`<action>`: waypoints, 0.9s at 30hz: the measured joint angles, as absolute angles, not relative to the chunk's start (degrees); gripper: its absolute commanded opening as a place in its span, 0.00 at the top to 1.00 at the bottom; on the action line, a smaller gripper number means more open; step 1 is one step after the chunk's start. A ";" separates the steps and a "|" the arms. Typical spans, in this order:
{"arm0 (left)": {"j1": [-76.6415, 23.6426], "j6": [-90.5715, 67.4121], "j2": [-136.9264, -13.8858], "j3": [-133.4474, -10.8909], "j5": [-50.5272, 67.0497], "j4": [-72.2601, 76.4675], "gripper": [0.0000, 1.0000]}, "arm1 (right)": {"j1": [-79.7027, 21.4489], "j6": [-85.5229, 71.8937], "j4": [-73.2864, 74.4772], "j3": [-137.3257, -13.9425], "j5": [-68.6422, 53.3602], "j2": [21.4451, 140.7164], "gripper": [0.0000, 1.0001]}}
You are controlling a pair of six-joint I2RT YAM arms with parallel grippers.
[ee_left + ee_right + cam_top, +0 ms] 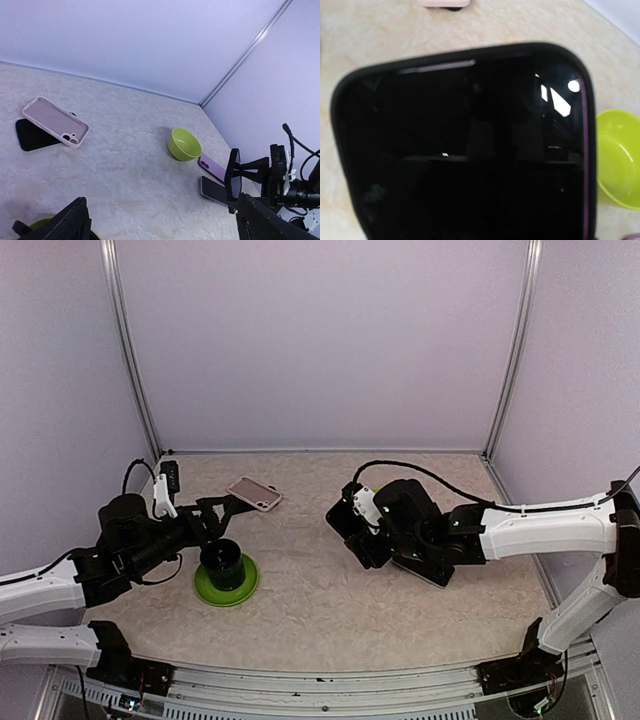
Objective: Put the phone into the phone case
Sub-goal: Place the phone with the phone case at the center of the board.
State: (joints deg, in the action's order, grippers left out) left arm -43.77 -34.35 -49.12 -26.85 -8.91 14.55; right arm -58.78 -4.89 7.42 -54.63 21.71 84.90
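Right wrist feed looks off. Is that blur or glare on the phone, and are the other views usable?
Right wrist: phone too close, soft-edged, with bright light reflections at its upper right. Left wrist: sharp, evenly lit. Top: clear, soft shadows only.

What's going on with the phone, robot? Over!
Left gripper open by the case. Right gripper holds the phone. Case tilted on a black slab, phone not in yet. Bowl off to the side.

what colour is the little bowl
Lime green; the bowl shows best in the left wrist view.
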 measured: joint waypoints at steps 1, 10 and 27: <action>-43.72 -34.68 -48.14 -25.85 -10.44 14.50 0.01 | -58.61 -5.69 7.51 -55.22 21.69 85.56 0.39; -43.66 -37.95 -45.82 -23.79 -19.40 12.91 0.01 | -55.48 -13.78 9.93 -62.83 20.27 92.97 0.40; -43.62 -39.68 -45.60 -23.81 -21.93 10.46 0.01 | -48.71 -24.51 12.99 -85.23 19.00 113.38 0.39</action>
State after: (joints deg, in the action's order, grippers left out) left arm -43.62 -39.68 -45.60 -23.81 -21.93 10.46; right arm -48.71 -24.51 12.99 -85.23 19.00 113.38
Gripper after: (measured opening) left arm 0.989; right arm 0.787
